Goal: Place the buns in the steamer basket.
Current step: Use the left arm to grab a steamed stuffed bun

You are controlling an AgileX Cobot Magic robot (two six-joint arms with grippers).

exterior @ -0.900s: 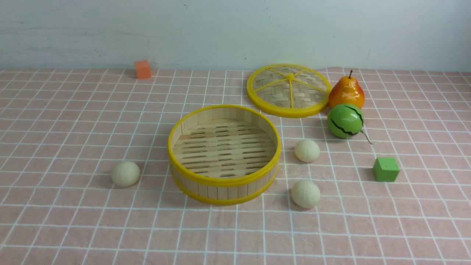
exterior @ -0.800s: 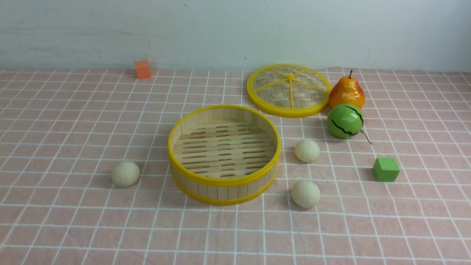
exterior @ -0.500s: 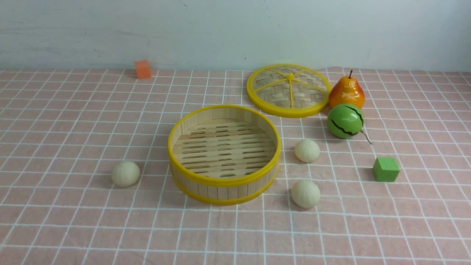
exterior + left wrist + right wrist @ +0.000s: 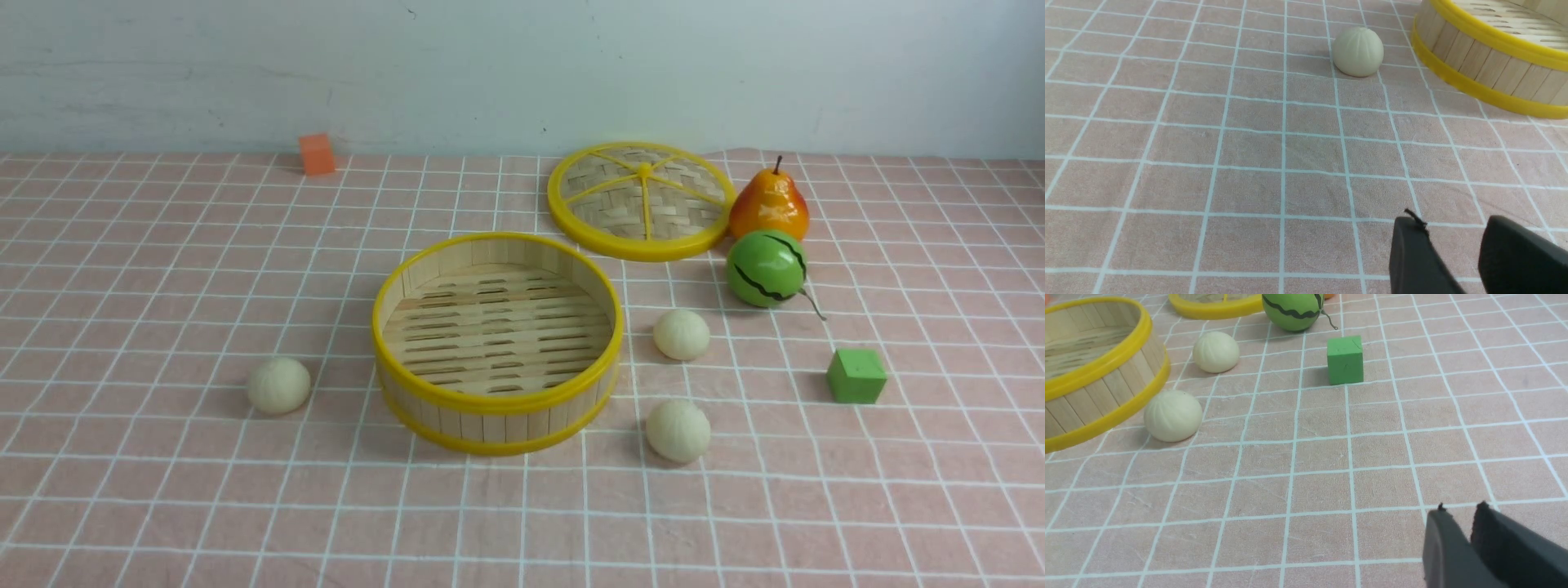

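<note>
Pink checked cloth (image 4: 163,506) under everything. Nearest us, the left gripper (image 4: 1451,223) hovers with jaws spread, pinching nothing. The right gripper (image 4: 1461,509) has jaws barely parted, nothing between them. Buns (image 4: 678,430) all lie on the cloth: two just right of the steamer basket (image 4: 496,402), a third bun (image 4: 278,385) left of it. The basket sits mid-cloth.

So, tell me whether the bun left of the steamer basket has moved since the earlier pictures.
No. The bun lies at the same gap from the steamer basket, on the same grid lines of the cloth as before.
</note>
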